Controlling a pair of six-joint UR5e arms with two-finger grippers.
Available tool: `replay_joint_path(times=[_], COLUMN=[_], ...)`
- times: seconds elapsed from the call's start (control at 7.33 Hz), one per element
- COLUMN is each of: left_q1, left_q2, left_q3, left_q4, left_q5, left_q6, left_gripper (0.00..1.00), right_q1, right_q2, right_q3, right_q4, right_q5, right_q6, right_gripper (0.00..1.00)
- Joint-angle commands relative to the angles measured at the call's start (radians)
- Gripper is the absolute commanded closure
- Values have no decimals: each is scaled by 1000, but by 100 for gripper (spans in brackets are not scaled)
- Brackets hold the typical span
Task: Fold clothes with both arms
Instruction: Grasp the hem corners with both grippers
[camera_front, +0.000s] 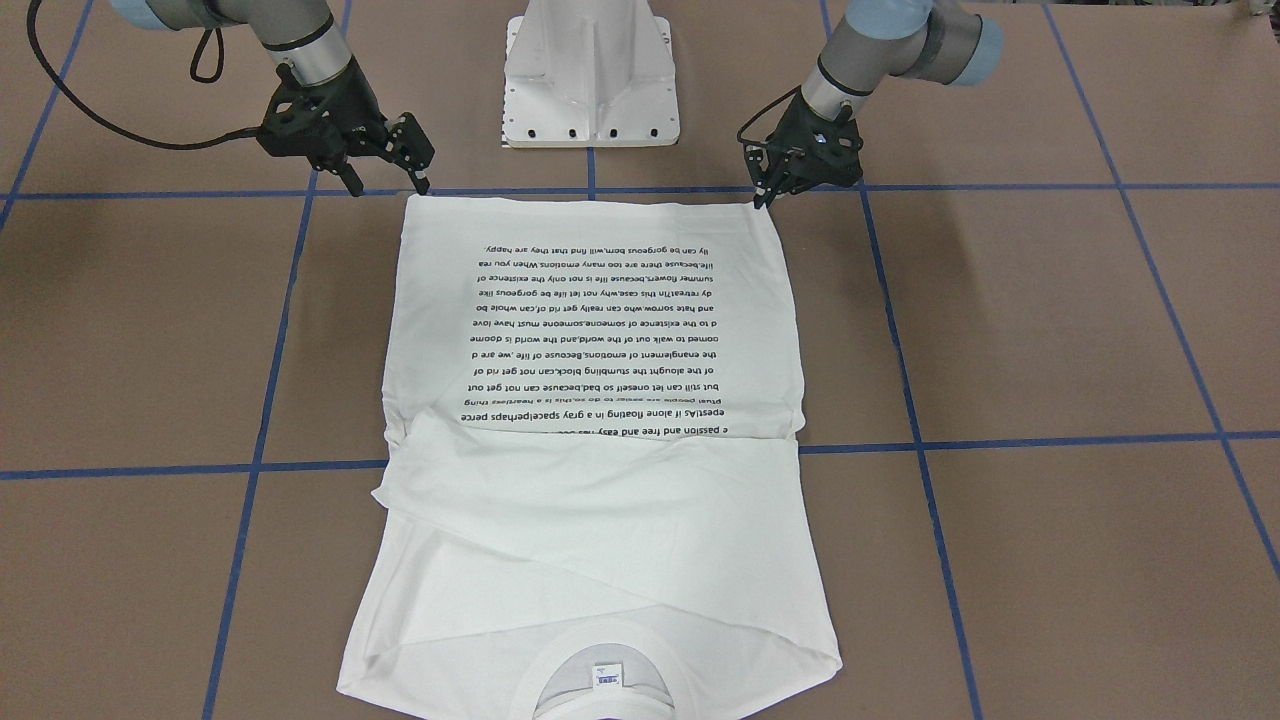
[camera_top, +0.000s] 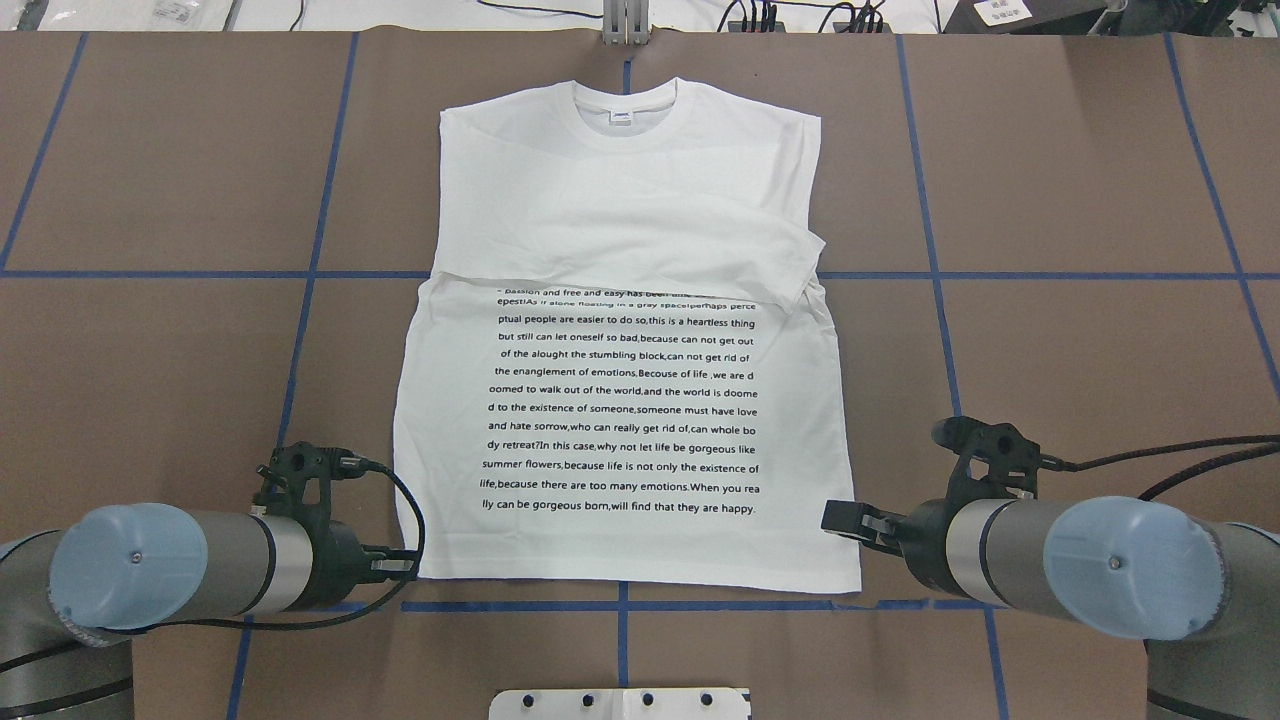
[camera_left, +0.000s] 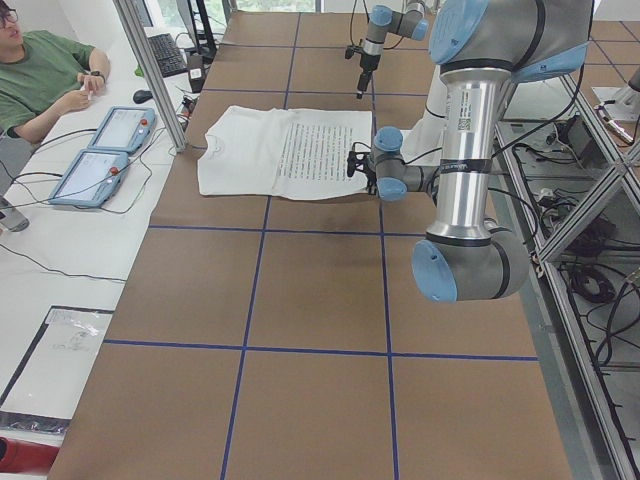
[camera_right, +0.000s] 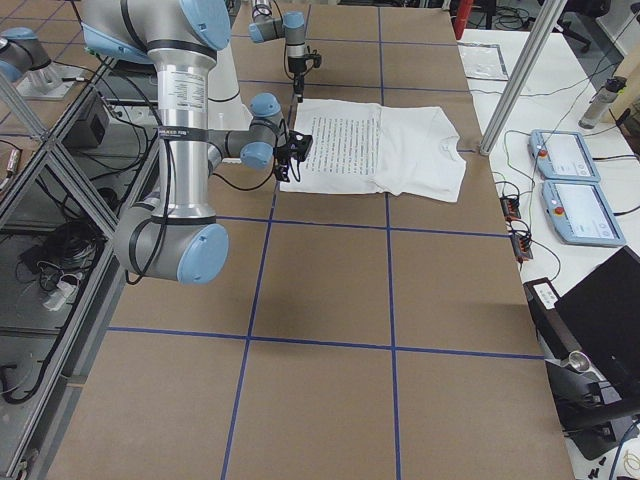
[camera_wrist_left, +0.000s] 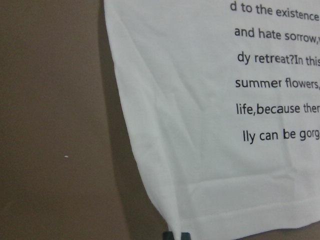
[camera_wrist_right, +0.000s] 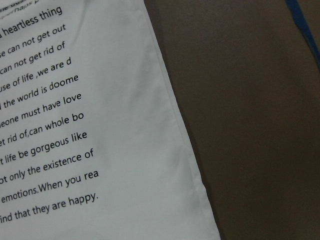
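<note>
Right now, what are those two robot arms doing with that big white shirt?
They are folding it. The white shirt lies flat on the brown table, words facing up, sleeves already folded in across its chest. At one bottom corner the right pincer is open. At the other, the left pincer is gripping the hem.

Even overhead lighting, soft shadows on table (camera_front: 1050, 330); T-shirt (camera_top: 620, 200) bright, print sharp; 2 wrist views dimmer, greyer
</note>
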Motion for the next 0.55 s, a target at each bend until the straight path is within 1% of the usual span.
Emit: replay_joint_path(times=[0.0, 0.14, 0.27, 0.41], left_q1=[-9, -10, -12, -12], left_q2=[-10, -15, -16, -16], left_q3=[-11, -13, -13, -13], left_q4=[-1, -1, -1, -1], left_q5=[0, 0, 0, 0], left_q6=[-1, -1, -3, -4], left_gripper=[100, 100, 100, 100], right_q1=[-76, -101, -105, -116], right_q2=[-8, -3, 1, 18], right_q3=[10, 10, 10, 10], right_q4=[-63, -104, -115, -167], right_q5=[-94, -130, -153, -158], right_q6=[211, 323, 351, 403], right_gripper=[8, 15, 17, 19])
